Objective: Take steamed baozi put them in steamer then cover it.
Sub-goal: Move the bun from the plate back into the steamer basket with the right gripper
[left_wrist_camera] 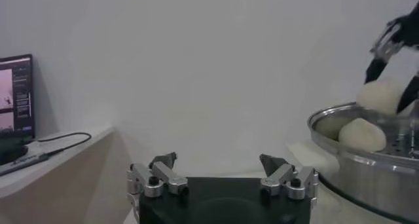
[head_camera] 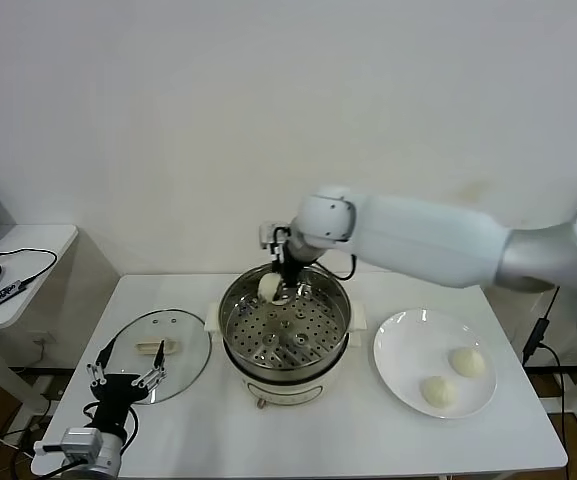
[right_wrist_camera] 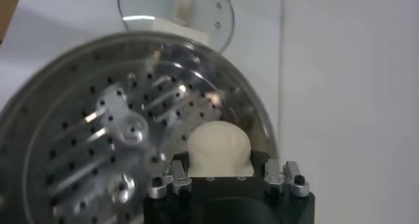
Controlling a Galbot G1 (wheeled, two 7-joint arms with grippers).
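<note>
The right tool (head_camera: 280,285) hangs over the far left part of the steamer (head_camera: 285,335), its fingers closed on a bun (head_camera: 268,287) held just above the perforated tray (right_wrist_camera: 118,133). In the right wrist view that held bun (right_wrist_camera: 219,148) sits between the fingers, near the pot's wall. The left wrist view shows a second bun (left_wrist_camera: 362,134) already lying on the tray inside the rim, just below the held one (left_wrist_camera: 380,95); whether the two touch cannot be told.

The steamer stands at the middle of the white tabletop (head_camera: 308,430). To its right a white plate (head_camera: 400,365) carries two more buns (head_camera: 467,361), (head_camera: 436,391), lying near each other but apart. To the steamer's left the glass lid (head_camera: 183,340) lies flat on the tabletop, handle up, its edge close to the pot.

The left tool (head_camera: 126,377) waits at the near left edge of the tabletop, over the near rim of the lid, its fingers spread wide and holding nothing.
</note>
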